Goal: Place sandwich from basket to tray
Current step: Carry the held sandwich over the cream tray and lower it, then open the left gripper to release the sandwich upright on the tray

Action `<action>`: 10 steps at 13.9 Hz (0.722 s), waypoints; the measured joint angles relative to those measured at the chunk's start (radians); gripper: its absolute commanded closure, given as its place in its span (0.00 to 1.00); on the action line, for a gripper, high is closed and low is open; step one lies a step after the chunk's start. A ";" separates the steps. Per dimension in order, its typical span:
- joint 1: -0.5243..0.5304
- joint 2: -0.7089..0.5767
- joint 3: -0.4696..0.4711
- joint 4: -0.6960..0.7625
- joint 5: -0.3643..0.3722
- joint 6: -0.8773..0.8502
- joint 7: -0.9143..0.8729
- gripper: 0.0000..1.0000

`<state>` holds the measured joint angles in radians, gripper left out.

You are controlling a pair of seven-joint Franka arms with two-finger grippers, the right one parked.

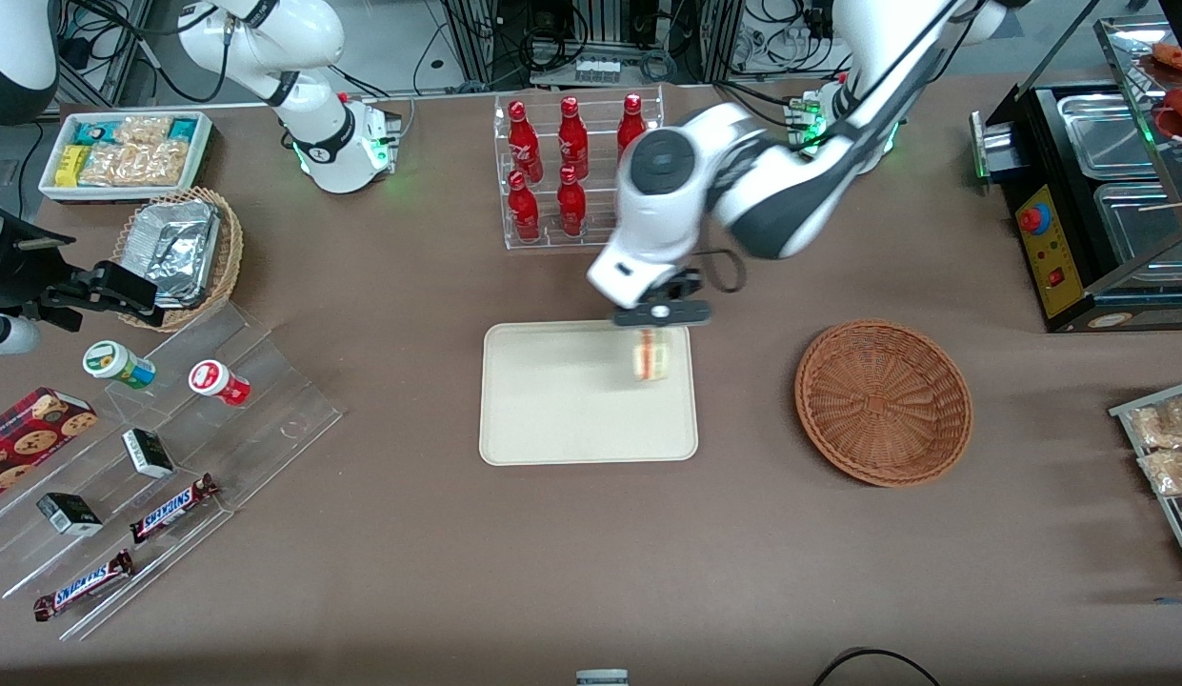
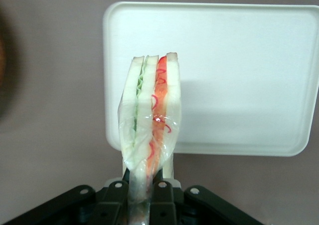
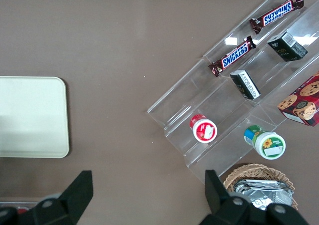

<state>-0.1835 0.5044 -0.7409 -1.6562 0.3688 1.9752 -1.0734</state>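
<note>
My left gripper [image 1: 653, 335] hangs over the tray [image 1: 552, 419], above the tray end nearest the basket, shut on the sandwich [image 1: 650, 355]. In the left wrist view the clear-wrapped sandwich [image 2: 149, 115] stands out from between the fingers [image 2: 169, 167], its green and red layers showing, with the cream-white tray [image 2: 239, 75] below it. The sandwich is held above the tray, not resting on it. The round reddish-brown basket [image 1: 883, 402] stands beside the tray toward the working arm's end, with nothing in it.
A clear rack of red bottles [image 1: 571, 171] stands farther from the front camera than the tray. Toward the parked arm's end lie a clear stepped stand [image 1: 162, 457] with snack bars and cups, a tan wicker basket of foil containers [image 1: 176, 252] and a white bin of snacks [image 1: 124, 152].
</note>
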 measured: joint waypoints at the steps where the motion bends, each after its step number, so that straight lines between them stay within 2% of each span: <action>1: -0.041 0.068 0.001 0.042 0.074 0.002 -0.068 1.00; 3: -0.092 0.183 0.001 0.112 0.189 0.005 -0.171 1.00; 5: -0.121 0.271 0.004 0.164 0.258 0.029 -0.212 1.00; 7: -0.145 0.323 0.027 0.195 0.283 0.071 -0.220 1.00; 10: -0.211 0.353 0.112 0.223 0.286 0.131 -0.220 1.00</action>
<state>-0.3941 0.8578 -0.6289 -1.4336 0.6547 2.1067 -1.2929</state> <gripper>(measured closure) 0.850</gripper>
